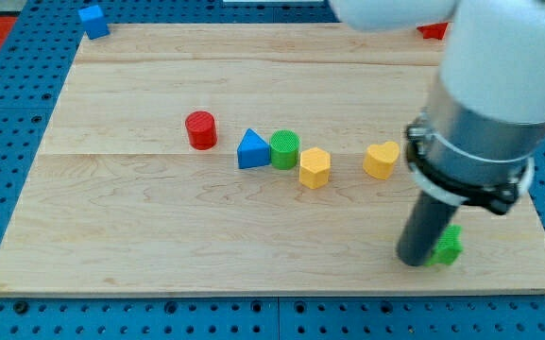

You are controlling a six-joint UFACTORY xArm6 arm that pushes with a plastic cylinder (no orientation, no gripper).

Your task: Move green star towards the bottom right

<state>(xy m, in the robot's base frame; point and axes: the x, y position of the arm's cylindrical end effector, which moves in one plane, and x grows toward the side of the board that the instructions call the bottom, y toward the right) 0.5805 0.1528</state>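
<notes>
The green star (448,246) lies near the board's bottom right corner, partly hidden behind my rod. My tip (414,260) rests on the board touching the star's left side. The arm's white and grey body fills the view's upper right above it.
A red cylinder (200,129), a blue triangle (251,150), a green cylinder (285,148), a yellow hexagon (315,167) and a yellow heart (381,160) stand in a row across the middle. A blue block (93,20) sits on the wooden board (159,236) at top left, a red block (433,31) at top right.
</notes>
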